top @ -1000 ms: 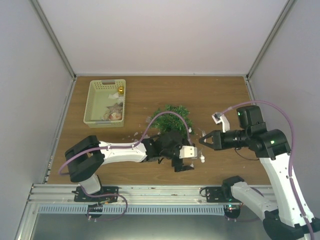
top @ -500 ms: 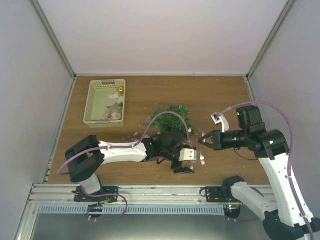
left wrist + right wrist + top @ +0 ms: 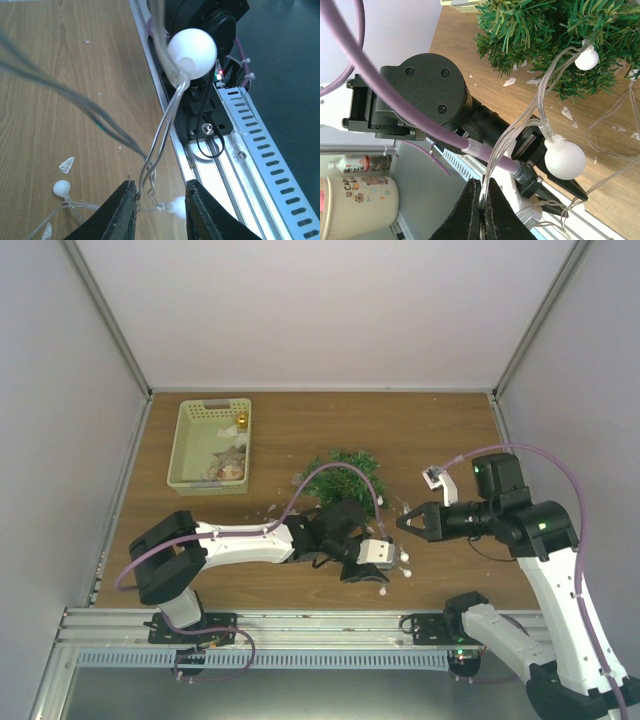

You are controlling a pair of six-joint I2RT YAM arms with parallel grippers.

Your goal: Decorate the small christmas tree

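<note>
The small christmas tree (image 3: 345,475) stands mid-table, its green branches also filling the top of the right wrist view (image 3: 540,30). A clear light string with white bulbs (image 3: 564,158) runs from the tree towards both grippers. My right gripper (image 3: 403,523) (image 3: 481,187) is shut on the string's clear wires right of the tree. My left gripper (image 3: 378,565) (image 3: 159,187) is low near the table's front edge. Its jaws are narrowed but still apart, with a wire loop and a small bulb (image 3: 178,206) between them. A larger bulb (image 3: 191,47) hangs in front.
A pale yellow-green basket (image 3: 190,440) with ornaments, one gold (image 3: 241,421), sits at the back left. Small clear flakes (image 3: 66,164) lie on the wood around the tree. The metal front rail (image 3: 240,150) runs just beside my left gripper.
My left gripper's jaws have come in from wide open to a narrow gap around the string, and it has shifted slightly towards the front. The right gripper has held still, shut on the wires.
</note>
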